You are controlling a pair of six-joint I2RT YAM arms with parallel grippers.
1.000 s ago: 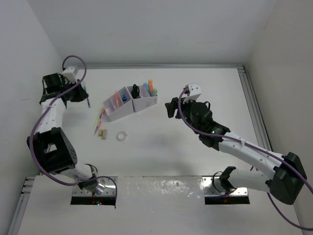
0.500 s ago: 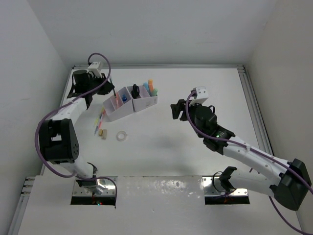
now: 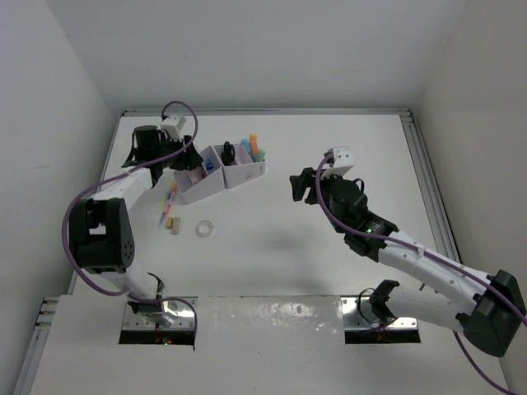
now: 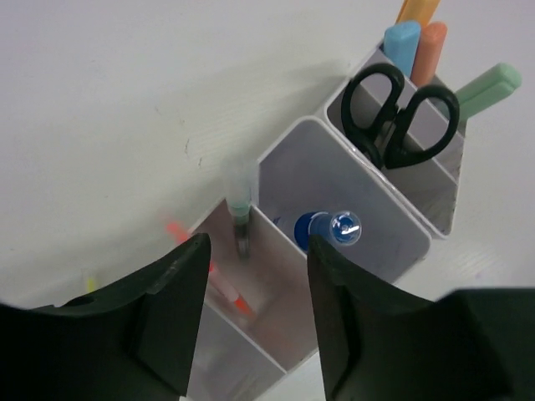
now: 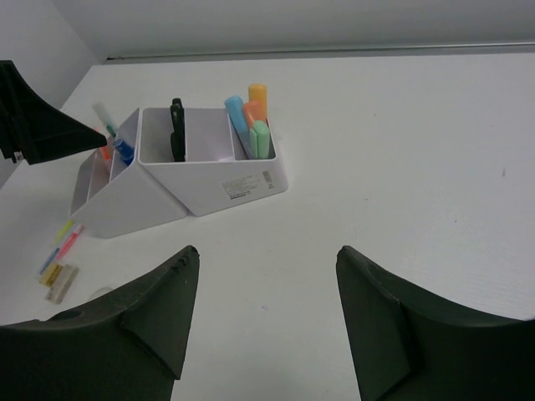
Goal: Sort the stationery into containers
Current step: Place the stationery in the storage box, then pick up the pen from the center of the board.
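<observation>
A white table point(image 3: 272, 263) closed in by pale walls carries the organiser point(image 3: 198, 191), at about 10 o'clock from the table's middle in the overhead view. That view shows the clear tape ring point(image 3: 205, 228) at the organiser's 6 o'clock, with loose pens point(image 3: 170, 197) and a small beige piece point(image 3: 173, 224) at its 7 o'clock. The left wrist view looks down into the boxes: black-handled scissors point(image 4: 399, 113) stand beside blue, orange and green capped pens point(image 4: 430, 43), a blue-capped bottle point(image 4: 328, 227) sits in the middle box, and a blurred pen point(image 4: 241, 209) stands in the end box. The left pincer point(image 4: 257, 309) hangs over that end box, jaws apart, touching nothing. The right wrist view shows a label point(image 5: 242, 185) on the organiser's lilac-white side wall. The right pincer point(image 5: 267, 317) gapes wide and empty, well apart at the organiser's 3 o'clock
</observation>
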